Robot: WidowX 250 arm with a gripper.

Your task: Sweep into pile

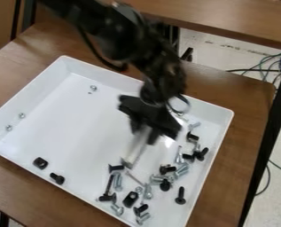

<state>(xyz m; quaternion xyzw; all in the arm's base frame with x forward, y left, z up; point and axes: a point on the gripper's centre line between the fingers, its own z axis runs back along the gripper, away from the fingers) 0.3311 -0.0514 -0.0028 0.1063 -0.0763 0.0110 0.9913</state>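
Nearest the camera, one short silver metal bolt (pixel 143 218) lies in the white, shallow rectangular tray (pixel 77 128), by its near edge, just beside a black metal bolt (pixel 141 208). These belong to a loose spread along the tray's right side and towards its near end: about nine black bolts in all, roughly ten silver ones, some overlapping so that the count is uncertain, and one black oblong block with a hole (pixel 130 199). Farther left along the near edge sit two more black pieces, a squarish block (pixel 40 162) and a short stubby bolt (pixel 57 178). Three small silver nuts (pixel 21 115) lie apart from the rest, two by the left edge and one near the far left corner. Over the tray, right of its middle, hangs the one black two-finger gripper (pixel 143 133), its fingers pinching a single pale, narrow, blurred bar (pixel 134 148), whose lower end slants down beside the left part of the spread. Two brown wooden tables show, one (pixel 228 177) under the tray, another (pixel 225 20) behind; several thin cables (pixel 268 166) lie on the pale floor (pixel 210 48).
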